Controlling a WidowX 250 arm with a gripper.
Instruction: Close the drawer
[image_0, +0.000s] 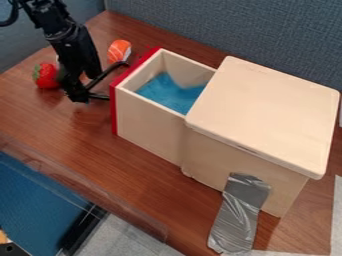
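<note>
The black gripper (79, 94) hangs low over the table at the upper left, just left of the drawer's front; its lower end is beside a thin black curved piece that meets the red front, and whether they touch I cannot tell. The wooden drawer (148, 120) stands pulled out to the left from its box, with a red front panel (113, 112) and a blue cloth-like thing (170, 93) inside. Its box (267, 115) has a pale wooden top and covers the drawer's right end.
A strawberry (45, 76) lies left of the gripper, and an orange-and-white piece (119, 50) sits behind it. Grey tape (238, 217) runs from the box's front down to the table (143, 182). A blue-grey partition (220, 25) rises behind.
</note>
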